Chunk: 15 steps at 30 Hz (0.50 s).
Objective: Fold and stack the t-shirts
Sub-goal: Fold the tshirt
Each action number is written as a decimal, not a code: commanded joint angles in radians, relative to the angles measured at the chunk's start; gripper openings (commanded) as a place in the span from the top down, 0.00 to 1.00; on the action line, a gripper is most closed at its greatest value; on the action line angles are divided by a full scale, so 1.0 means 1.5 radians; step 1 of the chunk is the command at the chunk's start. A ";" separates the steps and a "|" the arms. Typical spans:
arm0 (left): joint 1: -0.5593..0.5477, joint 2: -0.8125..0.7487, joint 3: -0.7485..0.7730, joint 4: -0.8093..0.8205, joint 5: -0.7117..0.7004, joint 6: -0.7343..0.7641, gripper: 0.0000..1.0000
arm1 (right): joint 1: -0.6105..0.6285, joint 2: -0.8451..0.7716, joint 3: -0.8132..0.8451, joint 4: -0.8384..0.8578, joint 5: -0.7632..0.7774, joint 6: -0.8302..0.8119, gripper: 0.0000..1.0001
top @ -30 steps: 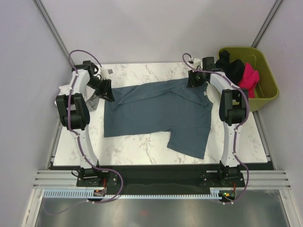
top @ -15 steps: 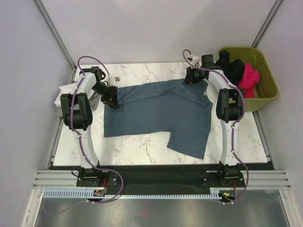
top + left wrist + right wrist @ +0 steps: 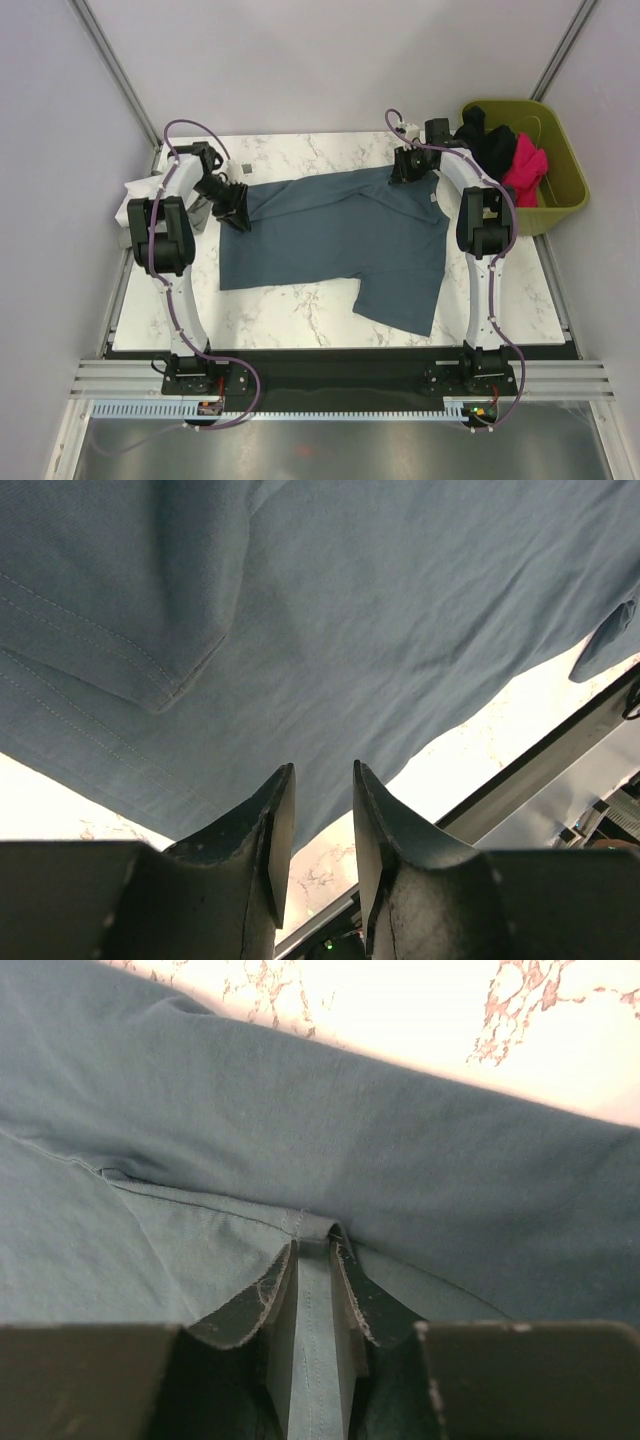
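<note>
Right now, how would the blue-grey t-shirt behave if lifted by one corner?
The blue-grey t-shirt is probably floppy: it lies creased, edges folded over. Likely light, being thin cloth. Spread across much of the table, it may sag and drag.

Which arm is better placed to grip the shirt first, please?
Right, probably: the right gripper has the shirt between its fingers at its far edge, while the left gripper is open above the cloth, holding nothing.

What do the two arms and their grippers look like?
The left arm and right arm have white links, black joints and a purple cable looping alongside. The left gripper and right gripper each have two dark tapered fingers; the right's edges look scuffed pale.
</note>
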 commanded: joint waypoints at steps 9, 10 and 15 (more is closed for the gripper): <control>0.002 -0.060 -0.026 0.013 -0.010 0.014 0.63 | 0.004 0.012 0.027 -0.003 -0.040 -0.009 0.90; 0.001 -0.062 -0.032 0.014 -0.010 0.014 0.63 | 0.005 0.011 0.027 -0.002 -0.044 -0.009 0.92; 0.003 -0.079 -0.045 0.023 -0.023 0.013 0.63 | 0.008 -0.027 0.005 -0.003 -0.058 -0.010 1.00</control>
